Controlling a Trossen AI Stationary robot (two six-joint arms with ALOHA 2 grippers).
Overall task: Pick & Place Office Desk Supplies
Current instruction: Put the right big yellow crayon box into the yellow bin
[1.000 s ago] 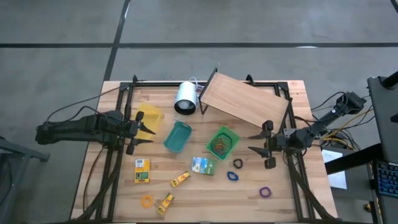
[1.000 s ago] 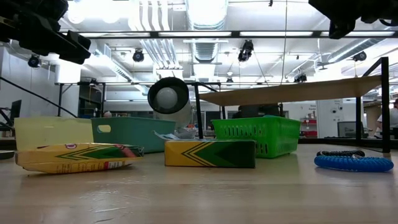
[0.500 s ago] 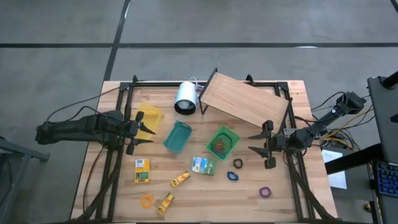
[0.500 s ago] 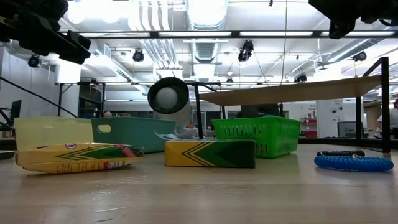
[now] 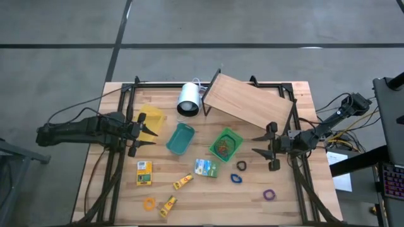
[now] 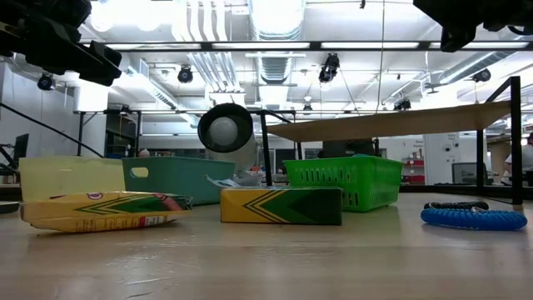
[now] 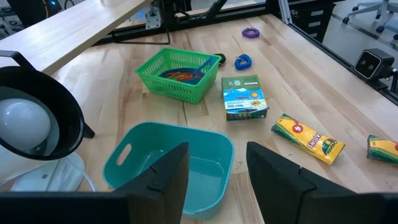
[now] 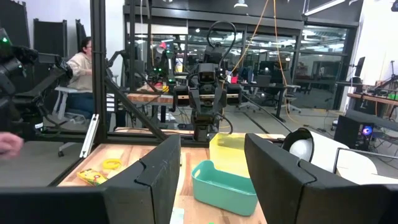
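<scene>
Both sets of fingers stand part open and empty: your left gripper (image 5: pixel 146 133) waits beside the teal bin (image 5: pixel 180 139), your right gripper (image 5: pixel 264 146) beyond the green basket (image 5: pixel 225 144). Loose supplies lie near the green-and-white packet (image 5: pixel 206 168); descend squarely over one

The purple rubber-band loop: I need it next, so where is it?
In the high view, the purple rubber-band loop lies alone near the table's front right, right of the blue loop, below the open right gripper.

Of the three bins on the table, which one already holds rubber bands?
The green mesh basket, nearest the right gripper: coloured bands lie inside it. The teal bin and the yellow bin show no bands.
</scene>
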